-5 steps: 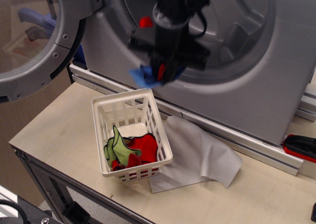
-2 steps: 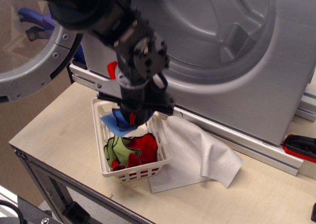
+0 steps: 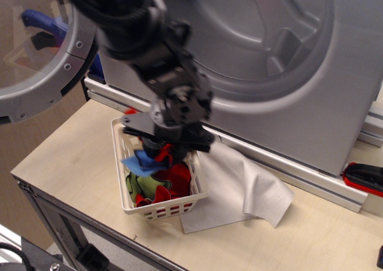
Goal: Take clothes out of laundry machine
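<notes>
**Claw over basket, cloth in grip**

Large silver-grey front-loading laundry machine (image 3: 287, 61), door open; drum looks empty, though its upper part is cut off. Pale bench (image 3: 72, 157). White slotted plastic basket (image 3: 173, 206) holds red and green felt pieces. Black claw (image 3: 160, 154) directly above basket, clamped on blue-and-red felt cloth (image 3: 139, 162), which hangs into the basket mouth. Fingertips hidden by cloth.

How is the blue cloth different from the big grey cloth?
The blue cloth is small and crumpled; the grey sheet is large and spread flat. The blue cloth hangs from the end effector over the white basket; the grey sheet lies on the table beside the basket. Both look soft.
</notes>
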### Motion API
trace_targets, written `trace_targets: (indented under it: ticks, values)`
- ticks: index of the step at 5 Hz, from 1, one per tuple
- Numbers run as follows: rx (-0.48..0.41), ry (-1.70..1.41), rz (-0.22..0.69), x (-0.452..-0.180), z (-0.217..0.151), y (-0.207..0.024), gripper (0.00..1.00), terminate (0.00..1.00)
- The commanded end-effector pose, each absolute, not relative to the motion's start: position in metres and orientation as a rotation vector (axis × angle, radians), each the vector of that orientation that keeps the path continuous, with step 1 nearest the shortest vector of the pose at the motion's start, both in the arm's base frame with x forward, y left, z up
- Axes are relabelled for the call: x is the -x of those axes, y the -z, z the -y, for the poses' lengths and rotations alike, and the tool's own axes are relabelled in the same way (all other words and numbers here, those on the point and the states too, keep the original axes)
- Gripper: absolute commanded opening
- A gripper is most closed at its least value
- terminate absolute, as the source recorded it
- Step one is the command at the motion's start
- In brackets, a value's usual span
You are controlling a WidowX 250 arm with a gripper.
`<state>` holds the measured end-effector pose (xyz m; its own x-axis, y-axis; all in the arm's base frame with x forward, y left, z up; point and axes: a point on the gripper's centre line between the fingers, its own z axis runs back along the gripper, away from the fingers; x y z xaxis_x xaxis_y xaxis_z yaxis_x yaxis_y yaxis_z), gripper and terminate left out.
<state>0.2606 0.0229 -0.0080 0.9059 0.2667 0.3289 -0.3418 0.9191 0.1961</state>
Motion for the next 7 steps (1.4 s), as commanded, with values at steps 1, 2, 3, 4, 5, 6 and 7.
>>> trace_targets:
  ticks: [1,2,3,4,5,6,7]
  values:
    - [-0.26,-0.315,0.351,-0.292,-0.018,-0.014,1.0,0.0]
    - [-0.265,-0.31,0.347,-0.291,-0.017,-0.018,1.0,0.0]
    - [-0.262,-0.276,0.318,-0.287,-0.022,-0.036,1.0,0.0]
    - [-0.19,-0.223,0.324,-0.295,-0.027,-0.063,1.0,0.0]
    - [-0.165,-0.172,0.339,-0.297,-0.024,-0.085,1.0,0.0]
    - [-0.165,-0.172,0.339,-0.297,-0.024,-0.085,1.0,0.0]
    - [-0.165,-0.172,0.339,-0.297,-0.024,-0.085,1.0,1.0]
